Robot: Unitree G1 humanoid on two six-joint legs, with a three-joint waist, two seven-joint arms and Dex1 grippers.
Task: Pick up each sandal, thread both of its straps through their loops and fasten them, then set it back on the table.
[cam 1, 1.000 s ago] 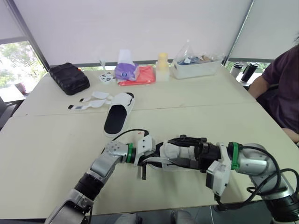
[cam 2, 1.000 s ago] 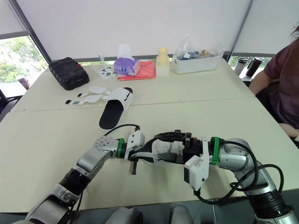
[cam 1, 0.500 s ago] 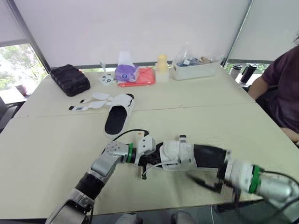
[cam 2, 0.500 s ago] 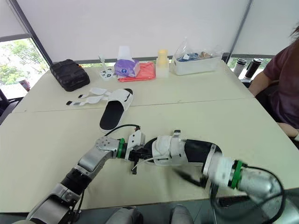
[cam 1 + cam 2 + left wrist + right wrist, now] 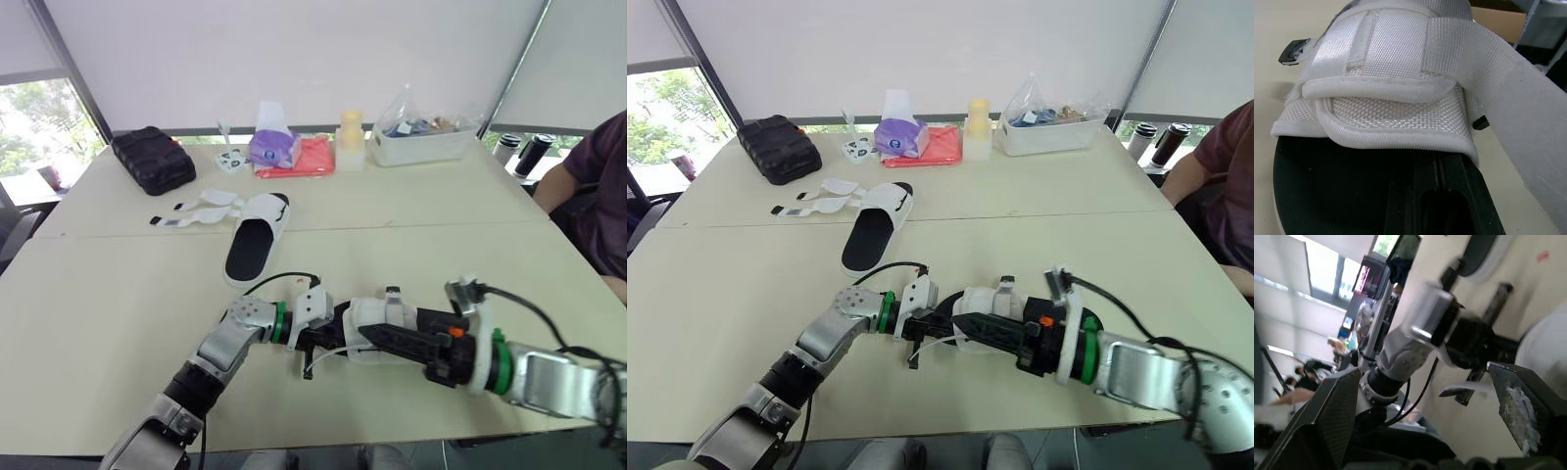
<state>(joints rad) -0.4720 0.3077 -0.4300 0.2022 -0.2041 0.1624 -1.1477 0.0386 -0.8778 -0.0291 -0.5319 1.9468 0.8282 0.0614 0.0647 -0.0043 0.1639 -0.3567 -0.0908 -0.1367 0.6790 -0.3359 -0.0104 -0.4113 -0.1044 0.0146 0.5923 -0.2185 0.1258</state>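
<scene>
Beneath the near sandal [image 5: 377,315], which serves as reference for every place, spreads the pale table [image 5: 108,294]; the sandal is close to the table's front edge, and I cannot tell whether it rests on the top or is held just above it. Well to the right of this sandal and further back, a person [image 5: 593,181] sits at the table's side. Behind the sandal and to its left lies a black bag [image 5: 152,162]. Between that bag and the near sandal rests the second sandal [image 5: 253,240], flat on the table, its white straps [image 5: 201,208] lying open. At the near sandal's left end is the left gripper [image 5: 315,341]: both black fingers, shut together, lie along the footbed under the white upper, so it is not clamped on the sole. At the right end is the right gripper [image 5: 1422,368], jaws wide apart and holding nothing. One wide strap [image 5: 1520,112] hangs loose off the upper, and a small black loop [image 5: 1291,52] sits at the side. In my judgement the danger is this: the sandal is clamped at neither end, so a push from the right fingers could twist it free, and near this edge it could fall; the loose strap may also stick before it passes its loop.
</scene>
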